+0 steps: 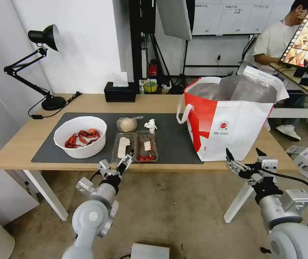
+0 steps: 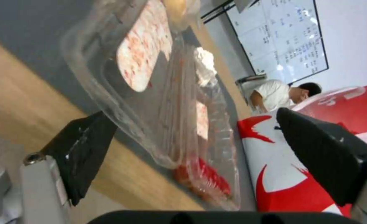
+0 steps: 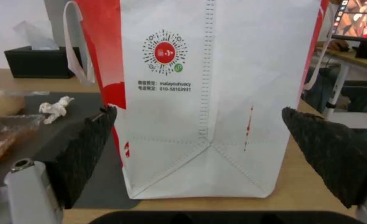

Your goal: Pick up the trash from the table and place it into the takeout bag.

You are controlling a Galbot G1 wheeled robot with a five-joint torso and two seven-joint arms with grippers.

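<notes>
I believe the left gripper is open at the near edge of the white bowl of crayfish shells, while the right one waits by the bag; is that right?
Not quite: the left gripper is at the clear trays, not the bowl, as the head view shows. Its jaws are open, and the right gripper waits by the takeout bag.

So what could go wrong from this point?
1. The open left tool is at the near rims of two clear trays lying side by side; closing there could catch both or push them across the mat.
2. The right-hand tray holds red bits at its near end, which could spill if it tilts.
3. The open right tool hovers close to the takeout bag and could nudge it.
</notes>
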